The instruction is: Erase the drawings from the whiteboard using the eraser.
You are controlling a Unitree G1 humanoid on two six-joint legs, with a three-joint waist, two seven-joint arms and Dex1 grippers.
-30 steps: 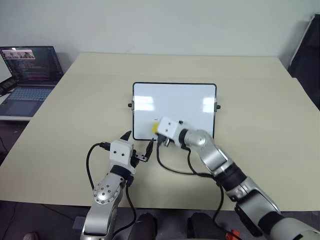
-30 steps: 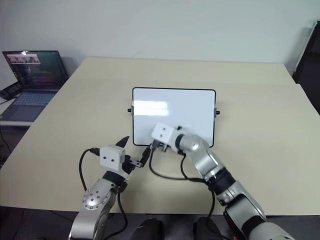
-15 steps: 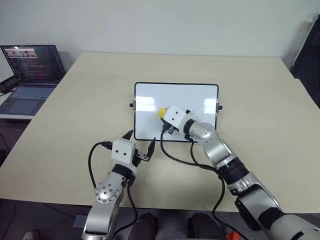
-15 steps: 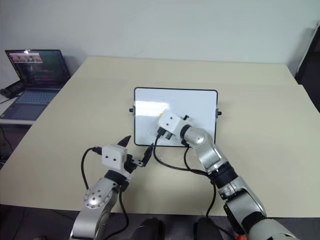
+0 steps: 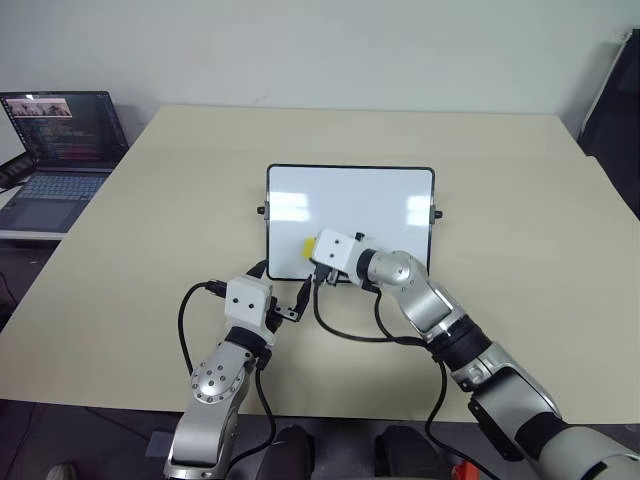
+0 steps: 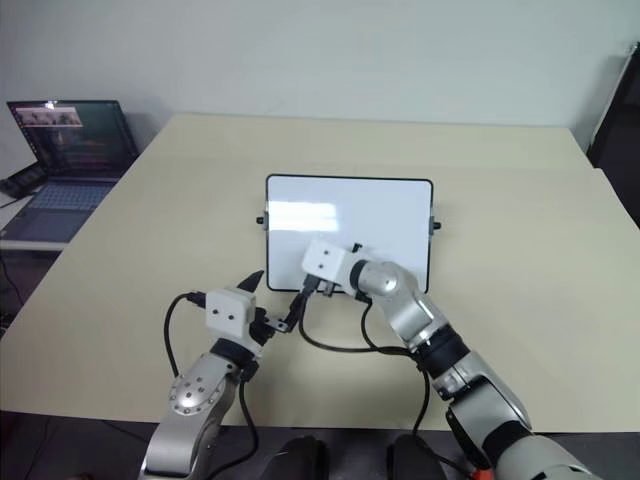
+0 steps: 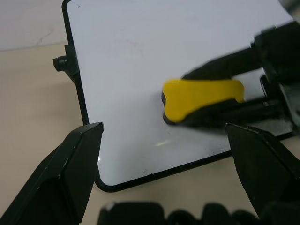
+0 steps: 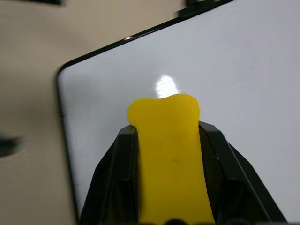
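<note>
One whiteboard [image 5: 350,205] is seen on the table [image 5: 150,220], one yellow eraser [image 8: 169,154] clamped in the right gripper's [image 8: 169,140] fingers, the left gripper's [image 7: 164,140] fingers spread empty.

The right pincer [image 5: 311,250] presses the yellow eraser [image 5: 308,247] onto the whiteboard [image 5: 350,195].

The beige table [image 5: 150,220] bears the whiteboard [image 5: 370,200].

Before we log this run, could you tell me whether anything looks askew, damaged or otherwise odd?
Nothing stands out. The whiteboard lies flat and square on the table, its frame whole. The right gripper holds the eraser on the board's near-left part. The left gripper waits open beside the board. No drawings show.
</note>
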